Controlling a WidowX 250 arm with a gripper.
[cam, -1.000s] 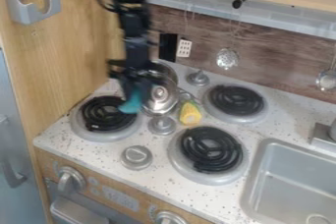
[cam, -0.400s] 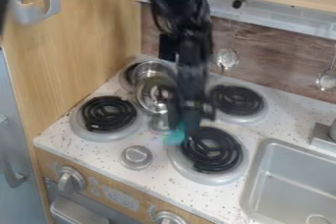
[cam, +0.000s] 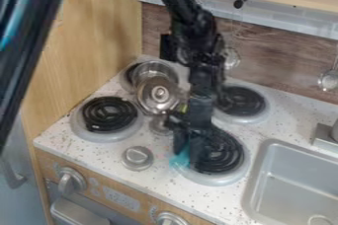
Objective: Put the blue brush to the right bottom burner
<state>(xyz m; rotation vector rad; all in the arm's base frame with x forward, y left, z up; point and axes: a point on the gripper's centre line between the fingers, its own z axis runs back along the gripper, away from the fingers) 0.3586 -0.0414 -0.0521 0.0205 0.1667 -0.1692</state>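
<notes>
Well, at the far left a long, glossy black shape with a blue streak (cam: 25,36) slants across the upper corner, in front of the light wooden side panel (cam: 102,26). Below and right of it, a silver knob (cam: 71,180) sits on the wooden stove front (cam: 122,197). Above that, on the speckled white counter (cam: 96,152), lies the left bottom burner, a black coil in a round silver pan (cam: 109,115). A round, grey, knobbed piece (cam: 137,158) is between the two front burners, nearer the counter's front edge. Behind, a shiny metal pot (cam: 153,67) is over the rear left burner, with a round silver lid (cam: 158,94) tilted against its front.

Next comes the black two-finger gripper (cam: 188,146), hanging down with its fingers narrowed around the turquoise-blue brush (cam: 179,159). The brush is at the left edge of the right bottom burner, a black coil in a silver pan (cam: 221,152), overlapping its rim in this view; whether it touches the pan, I cannot tell. A bit of something yellow (cam: 184,107) peeks out left of the arm. Behind and to the right is the rear right burner, also a black coil (cam: 241,101). Furthest right are the grey rectangular sink (cam: 300,179) and, above it, a hanging metal strainer (cam: 328,80).
</notes>
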